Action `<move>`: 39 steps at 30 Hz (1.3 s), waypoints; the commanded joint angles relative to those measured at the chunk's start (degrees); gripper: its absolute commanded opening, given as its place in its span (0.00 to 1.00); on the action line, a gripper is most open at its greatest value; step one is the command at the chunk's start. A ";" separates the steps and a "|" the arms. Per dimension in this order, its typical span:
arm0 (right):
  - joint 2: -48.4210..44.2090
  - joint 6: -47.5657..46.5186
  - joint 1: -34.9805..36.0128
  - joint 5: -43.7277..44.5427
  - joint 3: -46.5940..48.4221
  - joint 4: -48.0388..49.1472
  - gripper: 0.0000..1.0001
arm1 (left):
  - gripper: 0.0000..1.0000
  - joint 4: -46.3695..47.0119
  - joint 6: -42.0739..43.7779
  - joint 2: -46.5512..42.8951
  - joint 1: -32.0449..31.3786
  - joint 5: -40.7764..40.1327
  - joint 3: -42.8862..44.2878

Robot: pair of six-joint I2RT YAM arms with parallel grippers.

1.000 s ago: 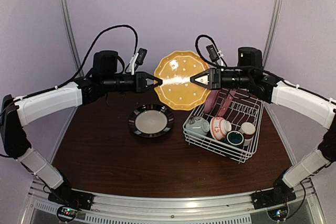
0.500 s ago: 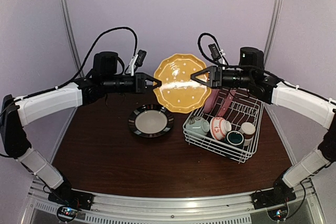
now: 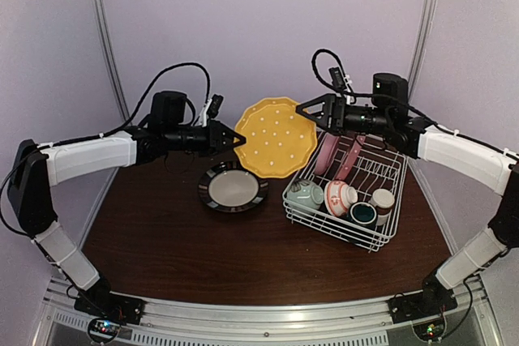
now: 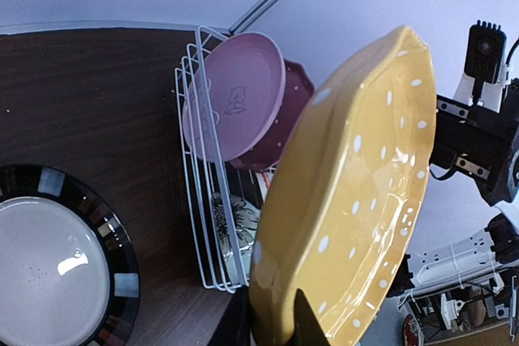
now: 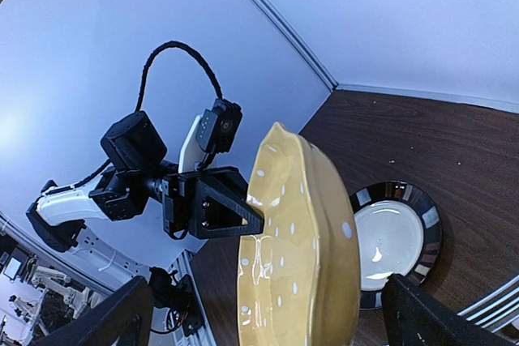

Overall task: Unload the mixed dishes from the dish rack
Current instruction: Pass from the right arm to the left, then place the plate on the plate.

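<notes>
Right gripper (image 3: 306, 113) has released, seemingly clear; left gripper (image 3: 238, 138) alone clamps yellow plate (image 3: 276, 137).

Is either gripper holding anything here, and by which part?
The left gripper is shut on the yellow plate, pinching its rim on the side nearest that arm, with the plate up off the table. The right gripper is open and holds nothing.
</notes>
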 commanded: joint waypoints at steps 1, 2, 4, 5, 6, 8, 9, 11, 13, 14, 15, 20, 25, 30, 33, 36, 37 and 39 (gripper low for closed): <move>-0.55 -0.59 -1.86 3.37 0.29 -2.04 1.00 | 0.00 9.99 -4.24 -0.71 1.87 2.82 0.36; -0.82 -0.70 -2.24 3.78 0.29 -2.35 1.00 | 0.00 9.64 -4.13 -0.71 2.18 2.77 0.21; -1.48 -1.00 -3.38 4.16 0.34 -2.87 1.00 | 0.00 8.73 -4.27 -0.62 3.00 2.49 -0.08; -1.83 -1.09 -3.84 4.25 0.40 -3.19 1.00 | 0.00 8.25 -4.29 -0.67 3.46 2.28 -0.23; -2.13 -1.32 -4.42 4.36 0.58 -3.70 1.00 | 0.00 7.83 -4.54 -0.66 4.00 1.93 -0.48; -2.73 -2.07 -5.36 4.55 1.09 -4.60 1.00 | 0.00 6.83 -5.11 -0.62 5.50 0.91 -1.24; -3.08 -2.63 -5.76 4.79 1.31 -6.09 1.00 | 0.00 6.36 -5.45 -0.62 6.21 0.39 -1.67; -3.92 -3.42 -6.36 5.40 1.43 -7.45 1.00 | 0.00 4.94 -5.71 -0.43 7.60 -0.71 -2.31; -4.72 -4.13 -6.93 5.78 1.36 -8.14 1.00 | 0.00 3.16 -5.61 -0.24 8.78 -2.25 -2.77; -5.05 -4.31 -7.21 5.83 1.31 -8.46 1.00 | 0.00 1.18 -5.52 -0.07 9.23 -3.74 -2.84; -5.32 -4.50 -7.42 5.90 1.22 -8.60 1.00 | 0.00 -0.19 -5.37 0.11 9.63 -5.03 -2.87; -5.85 -4.17 -7.72 5.77 -0.05 -8.10 1.00 | 0.00 -8.69 -3.87 2.54 10.42 -10.36 -0.52; -5.60 -3.25 -7.72 5.24 -0.93 -6.82 1.00 | 0.00 -8.33 -4.41 5.38 10.78 -11.13 -0.65; -5.87 -3.36 -7.84 5.33 -0.85 -6.92 1.00 | 0.00 -8.39 -5.29 7.66 11.04 -11.16 -0.22; -5.85 -3.43 -7.82 5.31 -0.85 -7.01 1.00 | 0.00 -8.11 -5.81 8.93 11.30 -10.51 -0.26; -5.85 -3.50 -7.95 5.24 -0.94 -7.15 1.00 | 0.00 -6.94 -6.39 9.75 11.71 -9.34 -0.77; -5.85 -3.46 -7.94 5.22 -0.94 -7.17 1.00 | 0.00 -6.75 -6.39 9.90 11.76 -9.11 -0.87; -5.72 -3.38 -7.93 5.29 -1.02 -7.10 1.00 | 0.00 -6.66 -6.37 10.37 11.76 -9.06 -0.75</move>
